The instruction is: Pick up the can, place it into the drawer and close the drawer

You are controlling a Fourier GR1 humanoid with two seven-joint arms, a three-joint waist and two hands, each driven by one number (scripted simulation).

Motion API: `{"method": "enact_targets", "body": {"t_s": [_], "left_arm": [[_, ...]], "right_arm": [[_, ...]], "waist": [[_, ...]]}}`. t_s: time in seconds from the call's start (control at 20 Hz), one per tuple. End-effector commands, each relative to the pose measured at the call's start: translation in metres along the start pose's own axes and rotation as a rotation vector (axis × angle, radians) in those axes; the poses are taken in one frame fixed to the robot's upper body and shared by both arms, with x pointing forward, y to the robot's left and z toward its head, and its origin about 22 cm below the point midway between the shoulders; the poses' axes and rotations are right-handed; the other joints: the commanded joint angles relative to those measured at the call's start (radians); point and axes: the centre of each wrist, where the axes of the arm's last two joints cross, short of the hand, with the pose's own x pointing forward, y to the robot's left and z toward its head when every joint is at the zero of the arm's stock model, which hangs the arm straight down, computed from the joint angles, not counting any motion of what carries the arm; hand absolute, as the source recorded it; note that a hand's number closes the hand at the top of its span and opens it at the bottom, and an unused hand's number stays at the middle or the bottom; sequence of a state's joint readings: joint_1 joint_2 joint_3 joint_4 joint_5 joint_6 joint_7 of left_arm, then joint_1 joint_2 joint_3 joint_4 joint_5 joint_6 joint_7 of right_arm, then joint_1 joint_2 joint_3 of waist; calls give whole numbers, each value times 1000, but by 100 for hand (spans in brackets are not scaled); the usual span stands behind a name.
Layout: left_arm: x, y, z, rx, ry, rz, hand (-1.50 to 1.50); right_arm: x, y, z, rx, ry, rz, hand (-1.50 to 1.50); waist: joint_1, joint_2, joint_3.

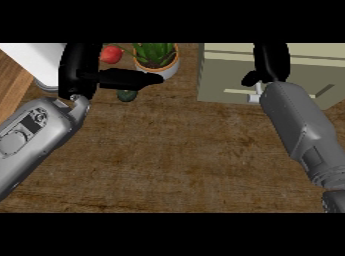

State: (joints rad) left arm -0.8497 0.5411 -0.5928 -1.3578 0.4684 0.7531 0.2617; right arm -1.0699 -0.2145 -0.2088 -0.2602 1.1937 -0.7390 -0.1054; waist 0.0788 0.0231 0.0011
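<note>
No can shows anywhere in the head view. The beige drawer unit [308, 60] stands at the back right, with a pale handle [243, 90] on its front. My right hand [271, 62] lies against the unit's front and top, fingers straight and pointing away from me, thumb out to the left just above the handle; nothing shows in it. I cannot tell if the drawer stands open or pushed in. My left hand [83, 65] rests open at the upper left, fingers up and thumb stretched to the right.
A red apple [113, 54] and a potted plant [157, 59] stand at the back, a dark green fruit [127, 95] in front of them. A white block [35, 60] fills the far left corner. The brown counter [175, 155] spreads between my forearms.
</note>
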Motion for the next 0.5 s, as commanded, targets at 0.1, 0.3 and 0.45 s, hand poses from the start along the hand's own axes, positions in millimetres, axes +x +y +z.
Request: {"method": "enact_targets", "body": {"t_s": [0.1,0.3,0.45], "left_arm": [[-8,1,5,11,7,9,-150],[-5,17,2,24,2,10,-150],[-33,9,17,18,12,-7,-150]], "right_arm": [[21,-15,-20,-77,4,-193,-150],[29,-11,-18,-90,0,-349,-150],[39,-24,-31,-101,11,-472,-150]], "waist": [[16,13,4],[6,6,4],[0,2,3]]}}
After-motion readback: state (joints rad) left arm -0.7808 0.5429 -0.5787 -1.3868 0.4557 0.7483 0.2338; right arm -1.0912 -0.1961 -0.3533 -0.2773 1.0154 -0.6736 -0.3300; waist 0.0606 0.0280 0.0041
